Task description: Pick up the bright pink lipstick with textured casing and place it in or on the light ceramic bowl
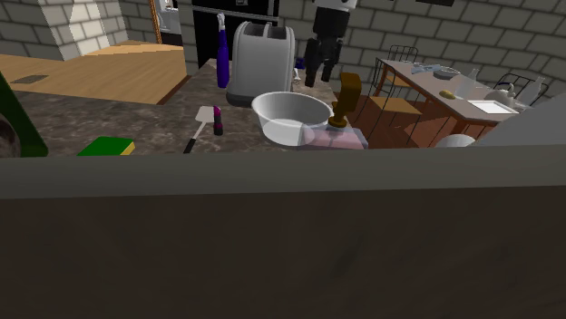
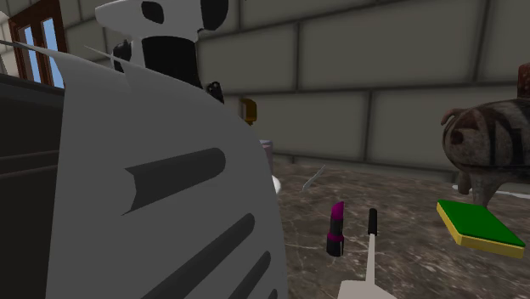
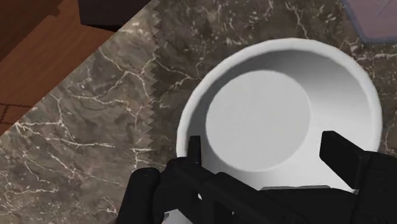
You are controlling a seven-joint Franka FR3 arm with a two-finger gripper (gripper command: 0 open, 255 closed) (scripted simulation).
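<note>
Tool (image 3: 267, 158) hangs open and empty over the bowl (image 3: 280, 114); lipstick (image 1: 218, 120) stands well apart. Centre the tool astride the casing, clear of the spatula (image 1: 204, 114), before closing.

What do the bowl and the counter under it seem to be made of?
Bowl: plain white, smooth, softly shaded, possibly glazed ceramic, though the look leaves it open. Counter: dark brown stone, marble-like, by its white branching veins; polished finish uncertain.

The bowl (image 3: 356, 95) sits on the counter (image 3: 95, 127) directly under the tool (image 3: 264, 156). The lipstick (image 1: 218, 120) stands just beside the spatula (image 1: 203, 115), apart from the tool.
</note>
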